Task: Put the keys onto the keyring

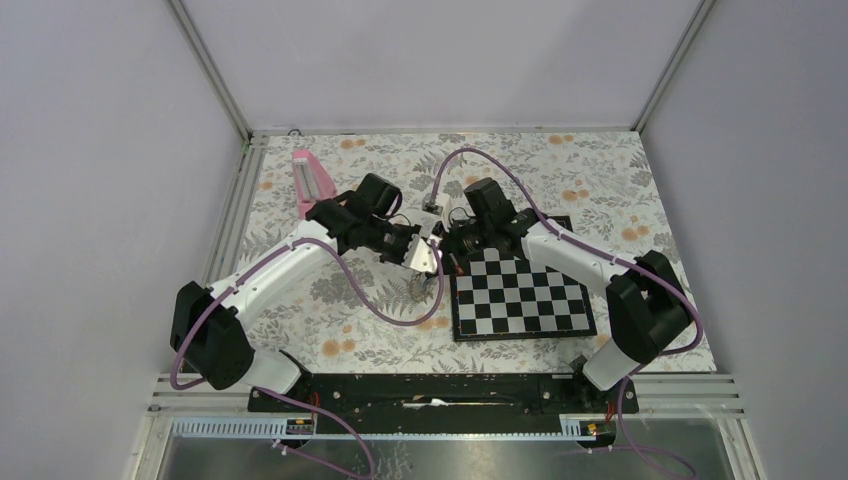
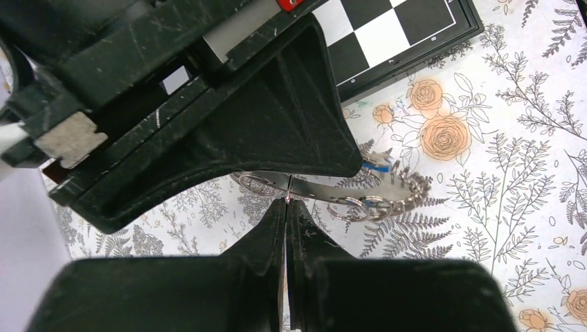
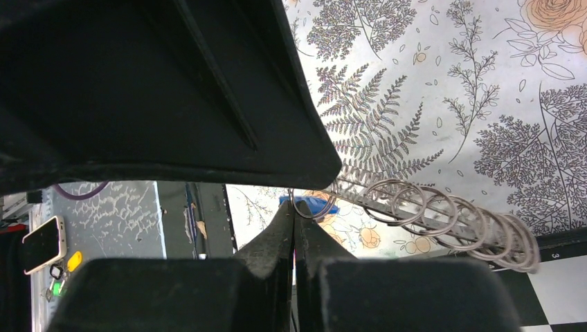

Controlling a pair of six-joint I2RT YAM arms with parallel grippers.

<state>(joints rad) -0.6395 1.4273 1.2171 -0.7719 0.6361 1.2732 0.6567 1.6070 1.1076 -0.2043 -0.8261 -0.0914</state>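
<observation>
You've got L claw (image 2: 287, 203) & R claw (image 3: 294, 208) both pinched shut on the keyring (image 2: 374, 206), held above the counter (image 1: 330, 335) by the board (image 1: 520, 296); blue key (image 3: 313, 201) sits at its band, can't tell if threaded yet.

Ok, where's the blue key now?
Right wrist view: the blue key sits just beyond the closed right gripper, at the left end of the keyring, over the floral cloth.

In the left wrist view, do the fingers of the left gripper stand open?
No: the left gripper has its fingertips pressed together, and they pinch the thin band of the keyring between them.
</observation>
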